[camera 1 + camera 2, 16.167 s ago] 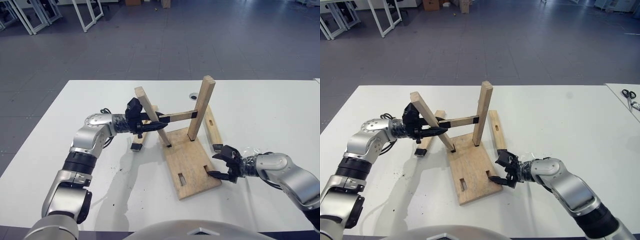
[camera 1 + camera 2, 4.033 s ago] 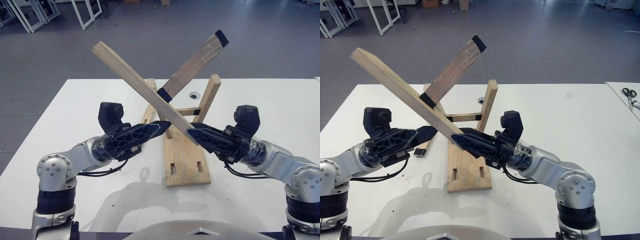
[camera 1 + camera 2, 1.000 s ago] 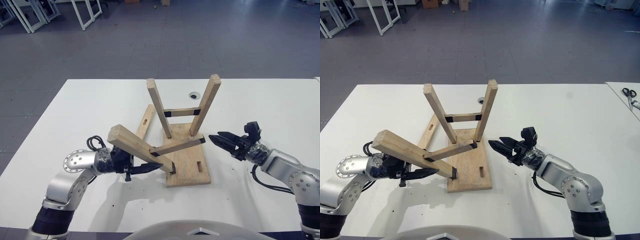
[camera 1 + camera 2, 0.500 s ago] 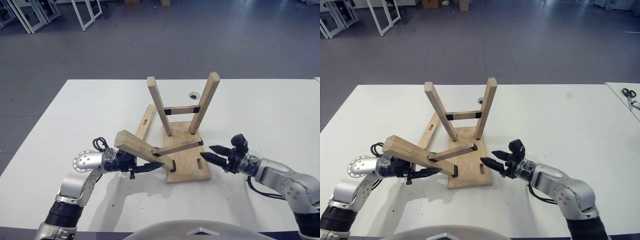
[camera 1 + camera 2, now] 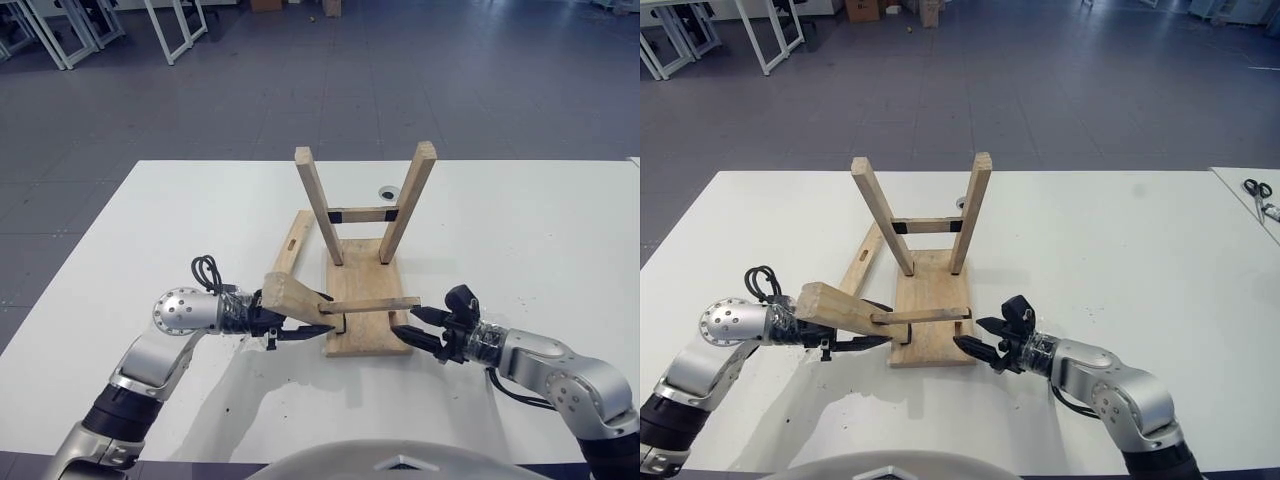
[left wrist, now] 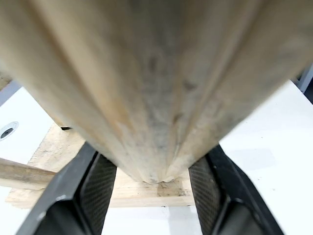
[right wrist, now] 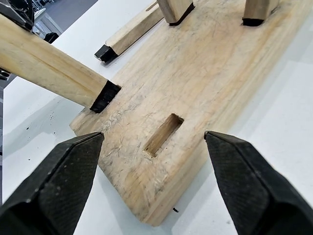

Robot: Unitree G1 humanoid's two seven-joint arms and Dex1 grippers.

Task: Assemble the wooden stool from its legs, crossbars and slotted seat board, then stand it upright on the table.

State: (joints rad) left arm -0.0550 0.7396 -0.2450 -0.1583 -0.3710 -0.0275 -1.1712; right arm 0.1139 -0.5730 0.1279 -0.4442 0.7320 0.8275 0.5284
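Leg (image 5: 288, 296) in left tool (image 5: 305, 333)

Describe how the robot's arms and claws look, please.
The left arm and right arm are silver, with round joints. The left claw and right claw are black, long and pointed. A black cable loops at the left wrist.

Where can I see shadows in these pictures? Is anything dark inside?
Right wrist view: the pale wooden leg throws a soft grey shadow on the white table, and the slot in the pale wooden seat board shows light wood inside. Left wrist view: that leg's near face looks dim.
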